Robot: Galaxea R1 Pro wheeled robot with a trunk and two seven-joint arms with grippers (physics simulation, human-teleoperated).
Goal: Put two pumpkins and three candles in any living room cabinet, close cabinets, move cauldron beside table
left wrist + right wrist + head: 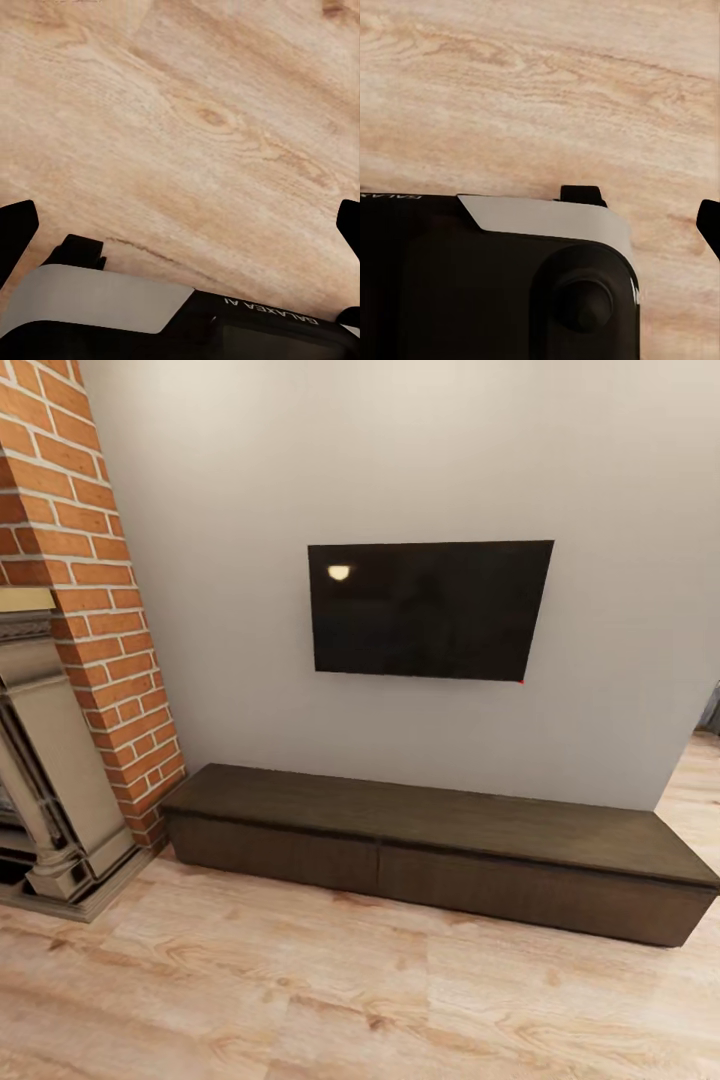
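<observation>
Cabinet (440,860) sits closed under the wall television (428,610), brick fireplace (70,690) beside it. Left jaws (180,225) spread wide over floor (195,120); right jaws' spread unclear.

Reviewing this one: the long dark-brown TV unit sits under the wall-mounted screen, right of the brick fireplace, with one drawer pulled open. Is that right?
Not quite. The cabinet is fully closed: in the head view both drawer fronts sit flush, and no pale drawer inside shows. The rest holds: it stands on the wooden floor below the dark screen, right of the brick fireplace.
</observation>
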